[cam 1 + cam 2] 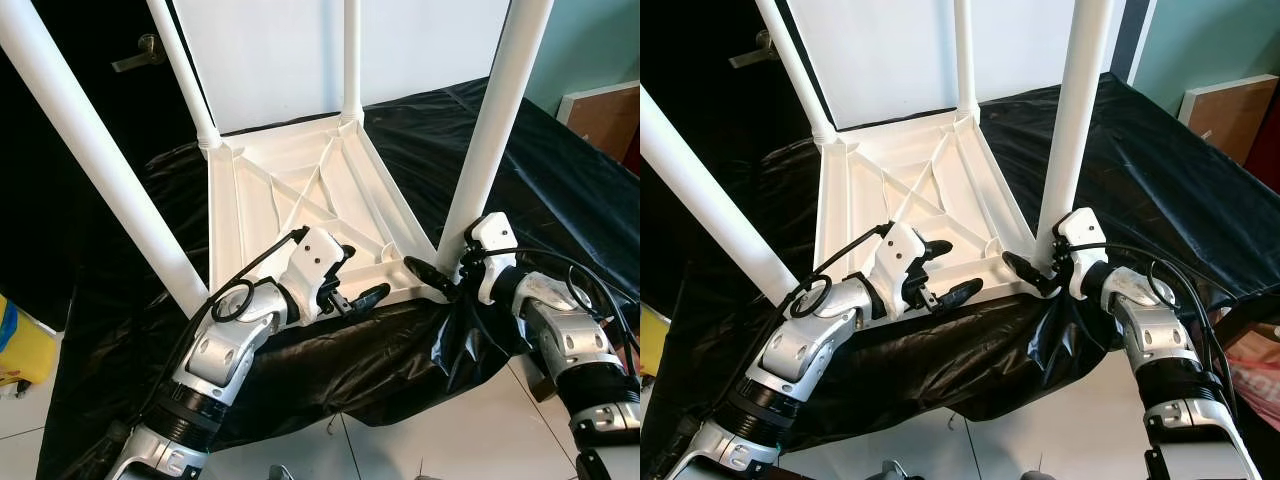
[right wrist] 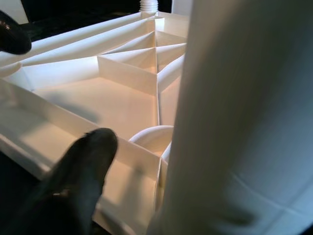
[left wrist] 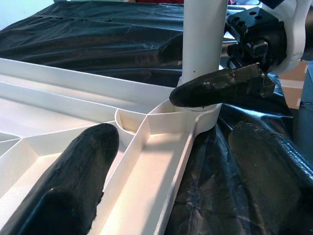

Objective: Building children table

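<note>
A white plastic children's table top (image 1: pixel 300 190) with moulded ribs on its underside lies upside down on a surface draped in crinkled black plastic sheeting (image 1: pixel 560 190), and four white round plastic legs stand up from its corners: the near-right leg (image 1: pixel 490 140), the near-left leg (image 1: pixel 90 160), the far-left leg (image 1: pixel 185 75) and the far-right leg (image 1: pixel 351 60). The left gripper (image 1: pixel 355 285) sits at the near edge of the table top with its two black fingers spread apart, one above the ribbed underside and one out over the black sheeting, straddling the rim without clamping it. The right gripper (image 1: pixel 440 278) is at the near-right corner, right at the foot of the near-right leg; one black finger (image 3: pixel 215 90) lies against the leg's base socket, and the leg stands between its fingers, though whether they press on it I cannot tell. A pale tiled floor (image 1: pixel 470 430) shows below the sheeting, and a yellow object (image 1: pixel 20 350) sits at the left edge.
</note>
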### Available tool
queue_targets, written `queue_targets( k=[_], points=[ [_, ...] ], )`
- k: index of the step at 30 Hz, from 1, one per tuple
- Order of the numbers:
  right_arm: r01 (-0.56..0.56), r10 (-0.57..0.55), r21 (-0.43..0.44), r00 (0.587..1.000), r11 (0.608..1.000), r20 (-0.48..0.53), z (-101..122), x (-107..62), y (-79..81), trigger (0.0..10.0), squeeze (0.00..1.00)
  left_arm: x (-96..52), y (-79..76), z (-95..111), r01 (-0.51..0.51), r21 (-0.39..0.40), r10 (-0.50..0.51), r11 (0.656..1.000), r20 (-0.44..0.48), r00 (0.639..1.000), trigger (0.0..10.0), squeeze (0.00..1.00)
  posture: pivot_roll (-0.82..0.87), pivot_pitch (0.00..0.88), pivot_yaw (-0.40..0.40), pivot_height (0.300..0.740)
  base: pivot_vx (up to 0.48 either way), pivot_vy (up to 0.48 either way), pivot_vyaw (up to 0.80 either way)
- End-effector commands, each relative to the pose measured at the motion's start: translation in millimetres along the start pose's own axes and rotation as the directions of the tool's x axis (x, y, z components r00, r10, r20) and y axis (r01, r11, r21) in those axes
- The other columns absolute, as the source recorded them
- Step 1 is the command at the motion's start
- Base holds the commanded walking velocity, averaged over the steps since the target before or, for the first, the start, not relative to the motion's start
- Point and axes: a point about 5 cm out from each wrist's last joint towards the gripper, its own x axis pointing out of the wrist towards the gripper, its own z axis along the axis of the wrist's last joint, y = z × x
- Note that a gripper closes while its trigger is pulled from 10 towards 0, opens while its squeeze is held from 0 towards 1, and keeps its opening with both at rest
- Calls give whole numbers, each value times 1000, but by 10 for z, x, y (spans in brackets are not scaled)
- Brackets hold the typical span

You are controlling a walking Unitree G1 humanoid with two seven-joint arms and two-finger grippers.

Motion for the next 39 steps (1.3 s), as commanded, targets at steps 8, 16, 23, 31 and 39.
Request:
queue_targets(
  k=[8,16,23,31,39],
  points=[
    [-35,35,-16,999,999,-32,-88,-13,-8,0,0,-56,-34,-23,79,-2,-79,997,-25,997,10000,0,-103,13,91,740,0,0,0],
    [-5,6,8,999,1000,-39,-133,-41,-10,10000,0,-49,-30,-19,78,-4,-78,997,-23,997,10000,0,-110,11,93,740,0,0,0],
    [99,-100,55,995,994,7,-151,-32,40,10000,0,-39,-18,-34,62,-5,-62,998,-25,998,10000,0,-115,13,95,740,0,0,0],
    [270,-272,72,962,960,10,-176,13,173,10000,0,-25,-29,-51,51,-6,-51,999,-29,998,10000,0,-118,14,87,740,0,0,0],
    [402,-402,101,915,910,-18,-198,44,277,10000,0,-34,-54,-78,50,-13,-51,999,-33,998,10000,0,-119,16,83,740,0,0,0]
  ],
)
